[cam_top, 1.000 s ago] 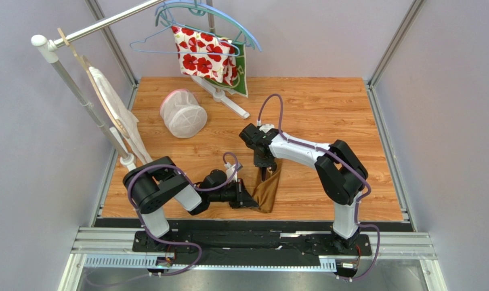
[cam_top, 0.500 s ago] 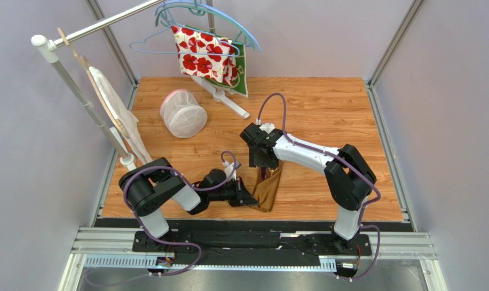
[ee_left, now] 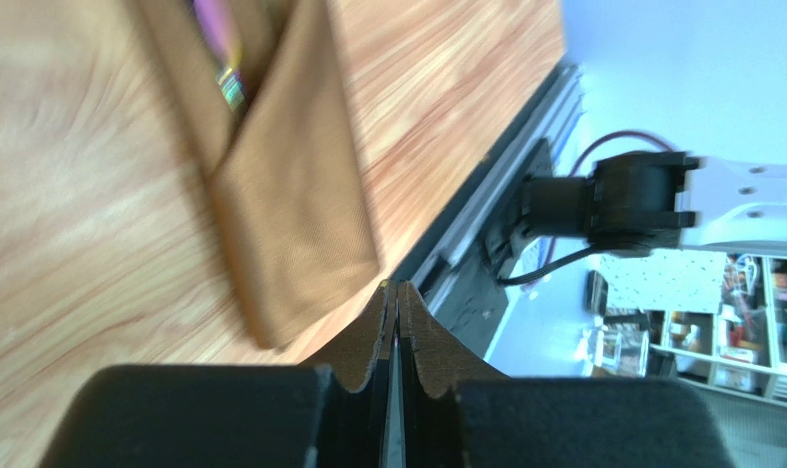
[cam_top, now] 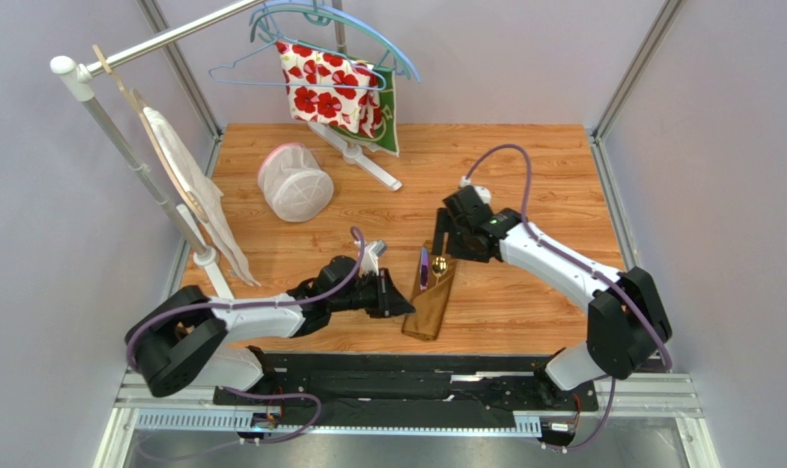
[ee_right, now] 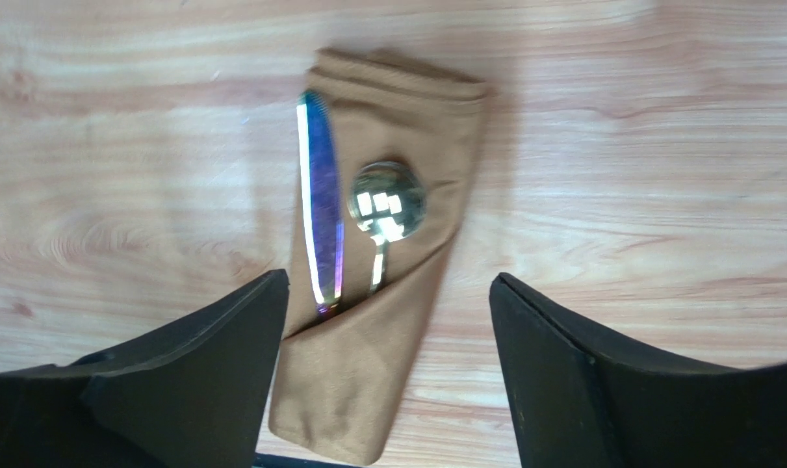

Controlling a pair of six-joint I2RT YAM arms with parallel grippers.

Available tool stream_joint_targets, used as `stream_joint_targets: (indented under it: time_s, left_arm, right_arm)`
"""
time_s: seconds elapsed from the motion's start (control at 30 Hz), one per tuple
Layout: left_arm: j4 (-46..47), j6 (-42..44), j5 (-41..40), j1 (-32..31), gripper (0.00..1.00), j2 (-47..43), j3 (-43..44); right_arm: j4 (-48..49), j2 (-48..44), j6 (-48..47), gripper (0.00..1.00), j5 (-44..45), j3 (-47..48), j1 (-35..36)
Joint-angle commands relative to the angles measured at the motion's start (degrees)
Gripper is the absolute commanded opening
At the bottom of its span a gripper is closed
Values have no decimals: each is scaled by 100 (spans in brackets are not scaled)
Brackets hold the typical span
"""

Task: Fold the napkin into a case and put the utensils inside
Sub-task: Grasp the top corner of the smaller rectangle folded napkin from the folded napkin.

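My right fingers [ee_right: 583,390] stood wide with nothing between them, hanging over the case [ee_right: 343,390], which lay flat on the tabletop [ee_right: 612,146] directly below their gap. My left fingers [ee_left: 407,331] were pressed together on nothing, tips just beside one end of the case; whether they touched the cloth I could not tell. The pocket held both utensils: the knife [ee_right: 319,214] and, beside it, the spoon [ee_right: 387,200], lower ends tucked under the fold, upper ends showing. I judged the step to be a clean retreat: right fingers straight up, left fingers mostly upward off the cloth, snagging nothing.
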Motion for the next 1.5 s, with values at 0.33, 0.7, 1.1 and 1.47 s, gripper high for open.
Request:
stream_joint_targets:
  time_s: [0.33, 0.7, 1.1, 1.47]
  left_arm:
    - [-3807, 1552, -1393, 592, 0, 569, 2810]
    - [-4370, 2089, -1877, 645, 0, 2259, 4384]
    - [-5029, 2458, -2062, 662, 0, 3402, 5720]
    - [-5064, 2546, -2177, 662, 0, 3683, 5949]
  right_arm:
    - [1097, 40, -504, 36, -1078, -736, -1352]
    - [1281, 795, -671, 10, -999, -745, -1379]
    - [1360, 1201, -733, 6, -1043, -631, -1361]
    - [1387, 1332, -733, 6, -1104, -578, -1361]
